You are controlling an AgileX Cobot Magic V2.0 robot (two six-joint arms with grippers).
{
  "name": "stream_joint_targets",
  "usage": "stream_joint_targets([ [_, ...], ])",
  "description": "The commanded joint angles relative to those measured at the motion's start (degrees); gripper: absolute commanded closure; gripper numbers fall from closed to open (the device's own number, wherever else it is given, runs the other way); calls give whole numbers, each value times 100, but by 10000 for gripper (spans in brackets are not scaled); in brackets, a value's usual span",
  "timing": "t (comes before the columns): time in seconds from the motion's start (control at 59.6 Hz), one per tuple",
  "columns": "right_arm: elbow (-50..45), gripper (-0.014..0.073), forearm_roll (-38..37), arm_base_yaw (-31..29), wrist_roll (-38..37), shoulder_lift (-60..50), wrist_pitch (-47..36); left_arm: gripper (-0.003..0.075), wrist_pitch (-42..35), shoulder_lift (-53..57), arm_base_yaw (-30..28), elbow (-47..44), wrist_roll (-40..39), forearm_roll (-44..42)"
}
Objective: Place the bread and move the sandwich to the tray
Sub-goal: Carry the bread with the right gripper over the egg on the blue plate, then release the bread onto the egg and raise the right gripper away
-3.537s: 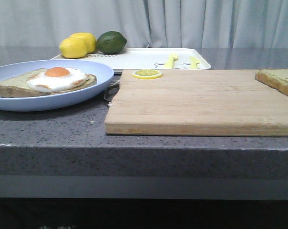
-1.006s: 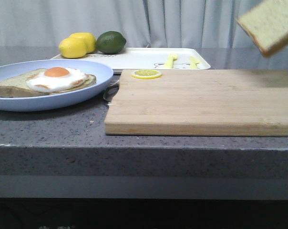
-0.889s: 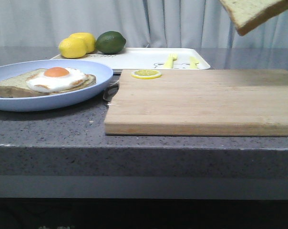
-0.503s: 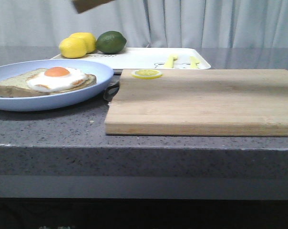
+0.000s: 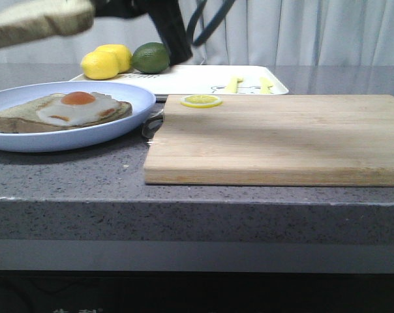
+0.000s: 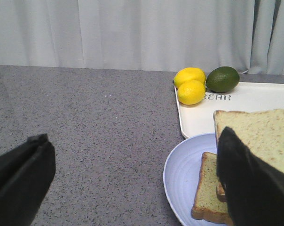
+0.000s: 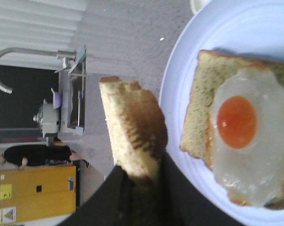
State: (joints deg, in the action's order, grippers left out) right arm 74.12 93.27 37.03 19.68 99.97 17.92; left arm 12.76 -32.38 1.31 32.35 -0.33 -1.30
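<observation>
The square slice of pale toast with brown crust (image 5: 37, 21) hangs in the air above the left part of the table, nearly flat, its long side running left to right. The right tool (image 7: 141, 190) holds it by one edge, its two black fingers closed on the crust. Under it lies the round pale-blue plate (image 5: 128, 104) with the egg sandwich (image 5: 73, 109), near the table's left front edge. The table (image 5: 86, 176) is grey speckled stone, with pale curtains behind. The flat white tray (image 5: 197, 79) lies toward the back edge. The left tool (image 6: 132, 188) stands wide open, holding nothing.
</observation>
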Motion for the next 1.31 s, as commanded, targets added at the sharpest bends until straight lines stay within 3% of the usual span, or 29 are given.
stream_joint_targets([
  [0.0,162,651,322,3,35,-72,-195,39,-455,-49,28,215,-15,35],
  [0.369,162,625,315,3,403,255,-153,39,-455,-49,28,215,-15,35],
  [0.637,162,341,260,3,431,269,-77,39,-455,-49,28,215,-15,35],
  [0.805,162,236,111,-17,431,269,31,39,-455,-49,28,215,-15,35],
  [1.073,124,227,-292,-327,431,158,717,39,-455,-49,28,215,-15,35],
  [1.291,-507,228,-733,-737,431,-393,1203,39,-455,-49,28,215,-15,35],
])
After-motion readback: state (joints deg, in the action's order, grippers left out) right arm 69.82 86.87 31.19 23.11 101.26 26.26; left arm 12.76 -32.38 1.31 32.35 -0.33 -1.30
